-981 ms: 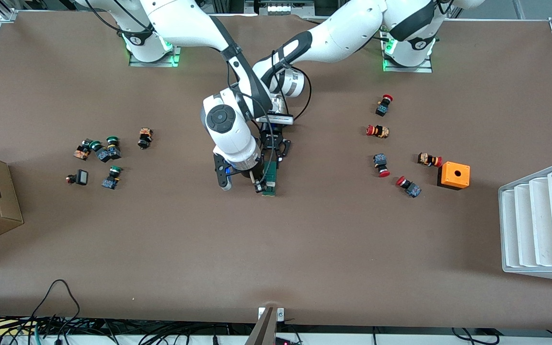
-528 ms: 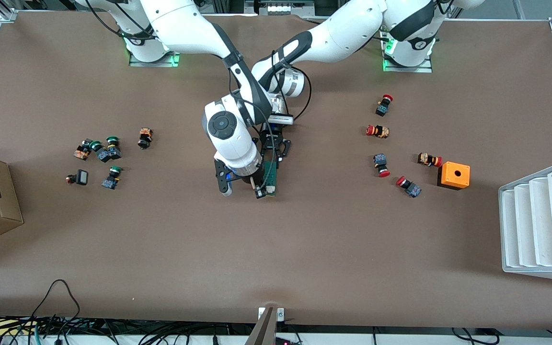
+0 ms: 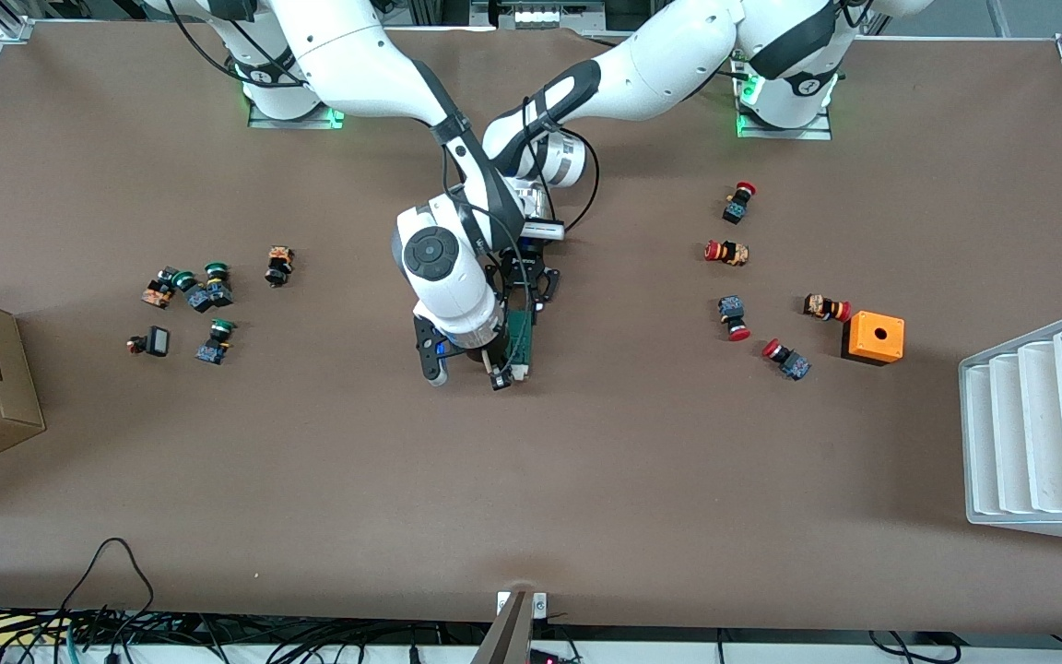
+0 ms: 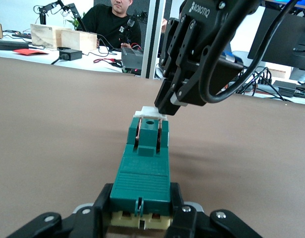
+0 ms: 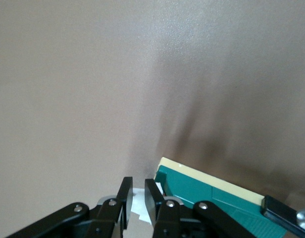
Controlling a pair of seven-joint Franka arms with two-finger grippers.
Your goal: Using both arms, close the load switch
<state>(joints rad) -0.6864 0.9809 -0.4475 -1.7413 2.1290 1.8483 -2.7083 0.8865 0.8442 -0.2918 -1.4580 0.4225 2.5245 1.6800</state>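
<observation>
Right end effector [image 3: 501, 372], wrist pointing down, fingers nearly together at the white handle [image 4: 151, 111] on the load switch's [image 3: 520, 339] camera-near end, mid-tabletop [image 3: 586, 461]. Left end effector [image 4: 141, 207], reaching low and level, clamps the switch's other end.

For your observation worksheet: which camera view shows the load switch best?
The left wrist view: the load switch lies lengthwise, gripped by the left gripper. The front view hides it partly under the arms; the right wrist view catches one corner.

Both arms mid-table, left gripper [image 4: 141, 206] clamped, right gripper [image 5: 136, 201] nearly closed.
</observation>
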